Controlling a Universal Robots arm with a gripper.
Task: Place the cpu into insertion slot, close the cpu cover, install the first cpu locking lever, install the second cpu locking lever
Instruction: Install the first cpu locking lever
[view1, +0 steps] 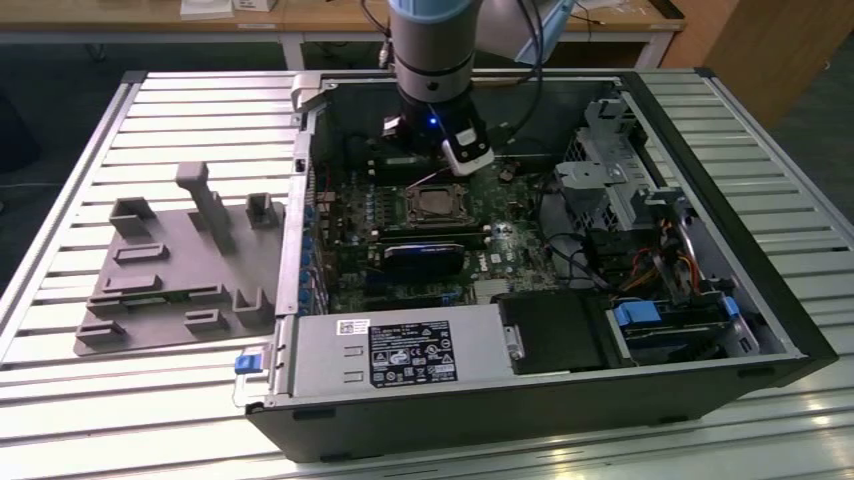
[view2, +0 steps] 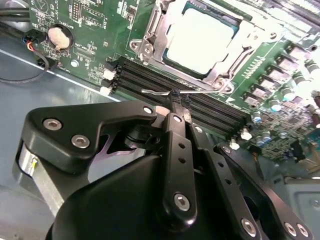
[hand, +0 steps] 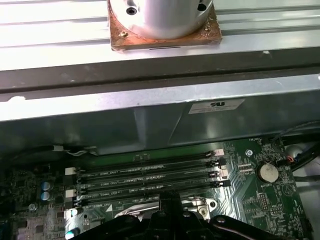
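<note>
Exterior view: an open computer case lies on a slatted metal table, with wooden desks behind. In the second wrist view the cpu sits flat in the insertion slot, metal top up, framed by the lowered cpu cover. The thin locking lever crosses at an angle over the memory slots. The gripper has its jaws closed on nothing, just beside the cpu.
</note>
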